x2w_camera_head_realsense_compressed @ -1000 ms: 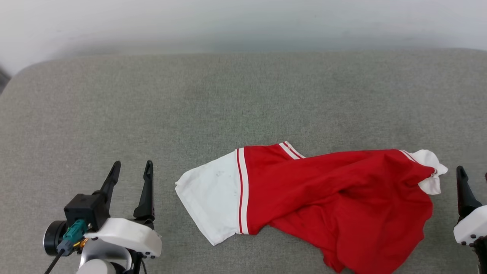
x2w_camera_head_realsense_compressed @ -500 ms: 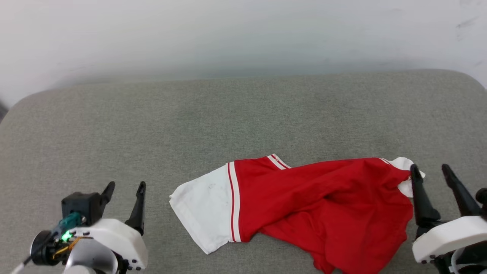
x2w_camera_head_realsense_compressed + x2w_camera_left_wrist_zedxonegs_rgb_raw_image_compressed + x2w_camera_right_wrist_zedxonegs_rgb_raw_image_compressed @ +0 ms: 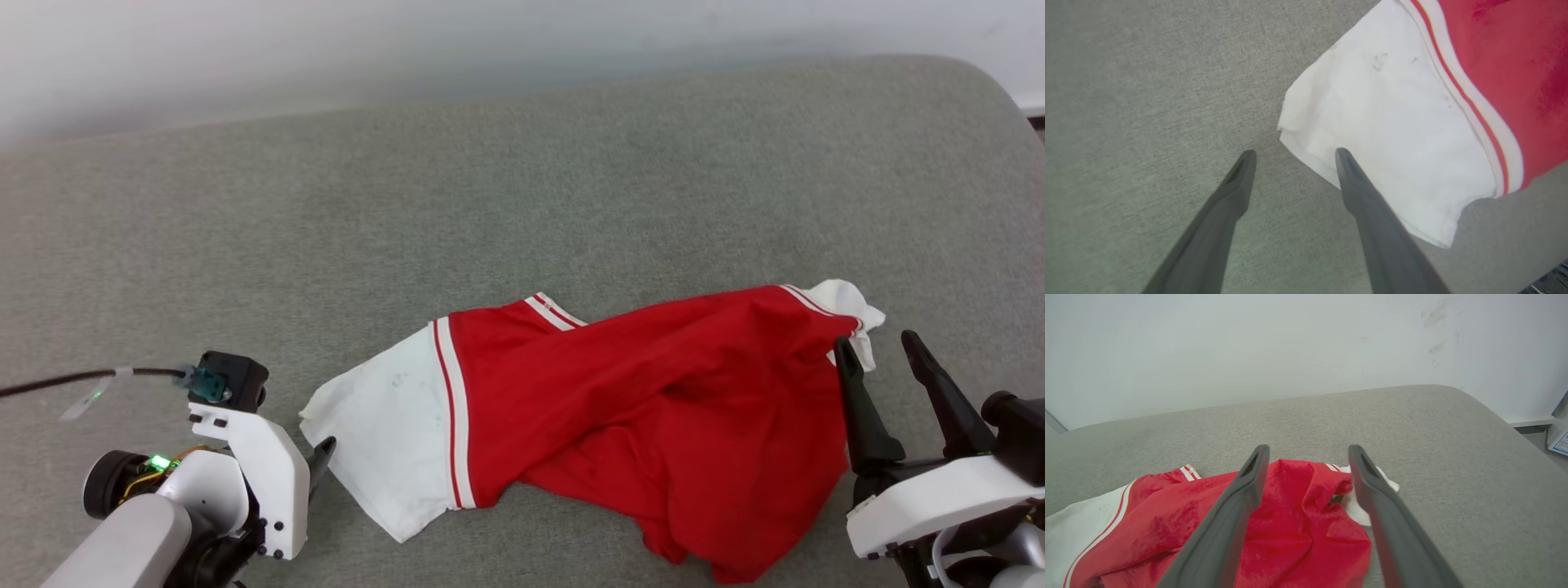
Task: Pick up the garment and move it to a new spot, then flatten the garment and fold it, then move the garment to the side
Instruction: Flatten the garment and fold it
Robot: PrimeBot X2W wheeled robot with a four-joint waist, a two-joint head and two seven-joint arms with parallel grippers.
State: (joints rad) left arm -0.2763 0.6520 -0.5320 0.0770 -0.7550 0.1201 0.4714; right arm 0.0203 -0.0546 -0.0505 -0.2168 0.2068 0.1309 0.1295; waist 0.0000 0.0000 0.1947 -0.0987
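Lying crumpled nearside on the surface [image 3: 490,204], one garment [image 3: 637,425] leaves bare room to the far edge. Two flank it, left end effector [image 3: 1294,152] at the white sleeve [image 3: 1384,122], right end effector [image 3: 875,341] opposite, both open, empty.

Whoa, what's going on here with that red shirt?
A two-armed robot is getting set to handle a crumpled red shirt lying on a grey cushion. Its left hand is open at the edge of the white sleeve, and its right hand is open at the shirt's opposite end. Neither hand holds the shirt yet, and it is not flattened or folded.
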